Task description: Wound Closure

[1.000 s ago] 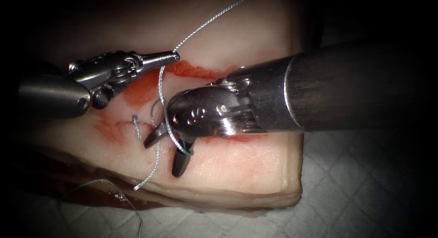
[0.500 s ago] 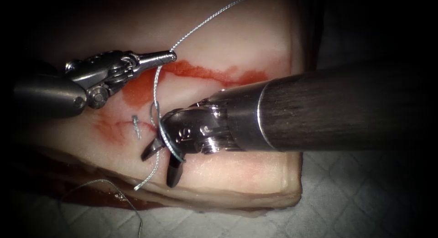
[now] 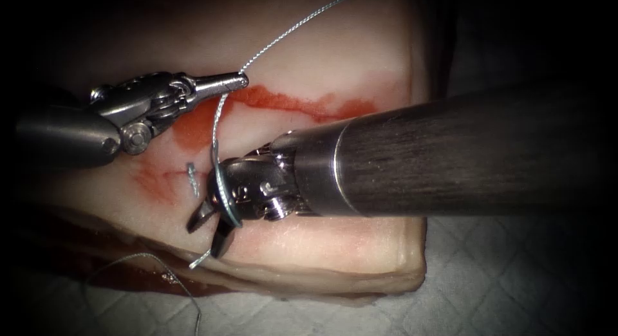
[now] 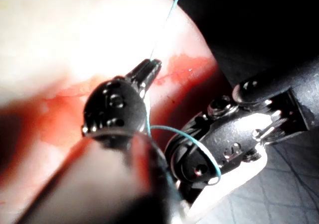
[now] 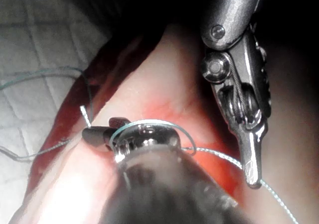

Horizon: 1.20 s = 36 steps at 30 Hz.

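Endoscope view puts the left tool (image 3: 241,81) above the cut (image 3: 296,105), its jaws pressed together on the thread (image 3: 283,33); judging by the taut line, it holds that strand up so the loop stays open. From the pinch the thread runs down and wraps once around the right tool (image 3: 209,228) just behind its jaws, which are spread and hold nothing. Compared with a second ago, the right tool has slid leftward and lower across the tissue (image 3: 335,252), carrying the wrap along. Its open jaws now lie beside the free thread tail (image 3: 199,261) near the tissue's front edge, seemingly placed to take it. A short cut end of thread (image 3: 192,177) sits just left of the jaws. I cannot make out the needle.
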Each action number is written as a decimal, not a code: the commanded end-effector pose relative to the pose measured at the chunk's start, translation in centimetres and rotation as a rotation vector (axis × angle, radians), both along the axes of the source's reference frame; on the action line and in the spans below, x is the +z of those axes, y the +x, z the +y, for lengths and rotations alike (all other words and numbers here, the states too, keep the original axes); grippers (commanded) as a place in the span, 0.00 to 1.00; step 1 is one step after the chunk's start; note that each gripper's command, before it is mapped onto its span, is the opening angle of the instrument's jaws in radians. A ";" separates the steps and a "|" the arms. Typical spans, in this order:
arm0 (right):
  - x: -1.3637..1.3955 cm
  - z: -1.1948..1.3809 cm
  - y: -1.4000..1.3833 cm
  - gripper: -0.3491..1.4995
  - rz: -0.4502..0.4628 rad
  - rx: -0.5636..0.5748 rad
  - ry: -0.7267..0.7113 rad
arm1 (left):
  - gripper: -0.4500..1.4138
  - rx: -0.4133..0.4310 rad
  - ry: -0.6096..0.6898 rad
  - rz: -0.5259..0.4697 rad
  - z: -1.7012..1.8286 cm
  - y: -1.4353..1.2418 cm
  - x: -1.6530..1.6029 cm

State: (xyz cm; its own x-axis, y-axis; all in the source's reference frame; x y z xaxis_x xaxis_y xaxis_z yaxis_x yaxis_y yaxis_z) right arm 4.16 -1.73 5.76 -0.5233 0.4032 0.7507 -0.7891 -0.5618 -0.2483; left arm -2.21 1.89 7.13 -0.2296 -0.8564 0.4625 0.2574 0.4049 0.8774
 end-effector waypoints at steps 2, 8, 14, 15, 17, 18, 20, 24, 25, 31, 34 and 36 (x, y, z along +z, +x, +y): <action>0.03 0.01 0.09 0.16 -0.006 -0.012 -0.011 | 0.00 0.000 0.000 -0.001 0.02 -0.05 0.04; 0.03 -0.01 0.05 0.13 -0.004 -0.016 -0.012 | 0.00 0.001 0.001 -0.002 0.02 -0.05 0.03; 0.06 -0.05 0.03 0.08 -0.007 -0.022 -0.018 | 0.00 0.001 0.001 -0.002 0.02 -0.04 0.03; 0.07 -0.06 0.02 0.05 -0.009 -0.024 -0.020 | 0.00 0.001 0.001 -0.002 0.02 -0.04 0.03; 0.07 -0.08 0.00 0.01 -0.018 -0.032 -0.027 | 0.00 0.002 0.001 -0.002 0.02 -0.04 0.03; 0.08 -0.08 0.00 0.00 -0.027 -0.031 -0.028 | 0.00 0.002 0.001 -0.002 0.02 -0.04 0.03; 0.08 -0.08 0.00 0.00 -0.049 -0.018 -0.024 | 0.00 0.003 0.001 -0.003 0.02 -0.03 0.03; 0.06 -0.06 0.00 0.00 -0.068 0.015 -0.032 | 0.00 0.004 0.001 -0.003 0.01 -0.02 0.03; 0.05 -0.03 0.00 0.00 -0.071 0.033 -0.048 | 0.00 0.005 0.000 -0.004 0.00 -0.01 0.04; -0.13 0.22 0.02 0.00 -0.065 0.242 -0.097 | 0.00 0.023 -0.014 0.009 -0.06 0.05 0.04; -0.19 0.36 -0.01 0.00 -0.038 0.328 -0.123 | 0.00 0.038 -0.021 0.044 -0.12 0.10 0.04; -0.21 0.44 -0.05 0.00 -0.031 0.378 -0.147 | 0.00 0.054 -0.019 0.073 -0.22 0.16 0.04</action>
State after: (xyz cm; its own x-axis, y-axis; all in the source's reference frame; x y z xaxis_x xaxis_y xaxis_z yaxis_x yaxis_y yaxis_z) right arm 4.03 -1.33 5.52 -0.6819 0.2745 0.6780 -0.5073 -0.8452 -0.1680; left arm -1.97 1.62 7.11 -0.1377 -0.8589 0.4932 0.3082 0.4361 0.8455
